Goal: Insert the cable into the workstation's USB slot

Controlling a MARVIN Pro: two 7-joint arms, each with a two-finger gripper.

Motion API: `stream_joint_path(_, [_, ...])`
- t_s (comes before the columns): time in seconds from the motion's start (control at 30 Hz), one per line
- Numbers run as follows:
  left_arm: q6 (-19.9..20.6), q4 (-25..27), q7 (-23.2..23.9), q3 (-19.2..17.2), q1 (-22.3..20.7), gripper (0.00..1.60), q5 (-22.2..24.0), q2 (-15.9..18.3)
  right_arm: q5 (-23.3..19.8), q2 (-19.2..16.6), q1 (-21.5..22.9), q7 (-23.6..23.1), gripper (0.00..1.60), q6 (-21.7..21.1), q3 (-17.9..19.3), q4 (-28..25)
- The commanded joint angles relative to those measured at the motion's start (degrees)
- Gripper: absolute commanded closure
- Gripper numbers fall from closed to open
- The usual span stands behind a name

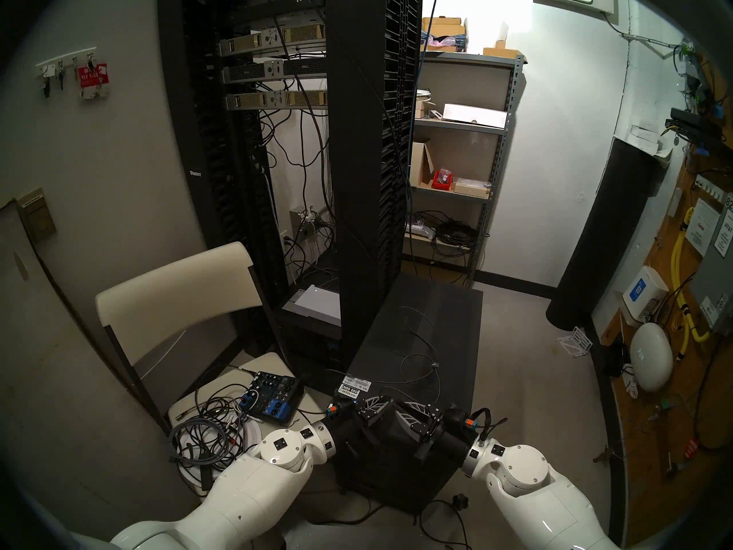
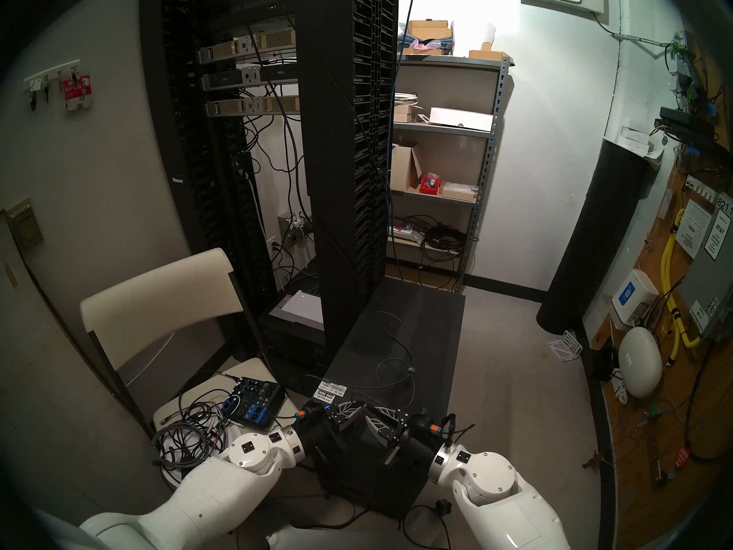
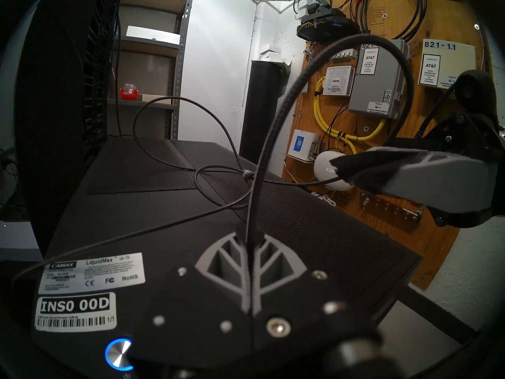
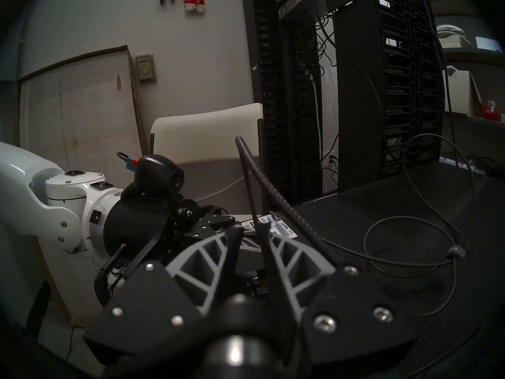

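Both grippers meet over the front edge of your large black mesh-panelled workstation (image 1: pixel 420 339), the left one pinching the cable.

Your left gripper (image 3: pixel 250 243) has its ribbed grey fingers pressed together on the thin dark-grey braided cable (image 3: pixel 218 157), which rises from the fingertips in a tall arch. Your right gripper (image 4: pixel 252 233) is part open, with a stretch of the cable standing up beyond its tips. The remaining cable lies in loose loops on the workstation's top. The silver-rimmed USB slot (image 4: pixel 257 282) shows dimly below the right fingers; you cannot tell where the plug end sits. The blue-ringed power button (image 3: pixel 119 353) glows beside the white barcode label (image 3: pixel 75 311).
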State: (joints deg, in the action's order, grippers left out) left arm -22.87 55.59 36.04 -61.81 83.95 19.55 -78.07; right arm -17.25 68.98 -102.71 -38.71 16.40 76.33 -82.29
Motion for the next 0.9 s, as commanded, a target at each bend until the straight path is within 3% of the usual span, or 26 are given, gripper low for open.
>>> stream_joint_path(0.0, [0.61,1.44,0.74,0.02,0.47,1.60,0.25,0.77,-0.65,0.34,0.96,-0.33,0.82,0.23,0.27,-0.47])
stream_joint_path(0.47, [2.59,4.11,0.52,0.26,2.18,1.60,0.59,1.17,-0.61,0.57,0.91,-0.74,0.82,0.34,0.73,-0.16])
stream_joint_path(0.73, [1.08,3.89,-0.25,0.90,1.87,1.60,-0.91,1.18,-0.56,0.77,0.57,-0.92,0.82,0.36,0.91,-0.36])
stream_joint_path(0.87, [-0.96,0.66,-0.36,1.39,0.12,1.60,-2.04,0.48,-0.49,0.87,0.37,-0.92,0.82,0.36,1.01,-0.50])
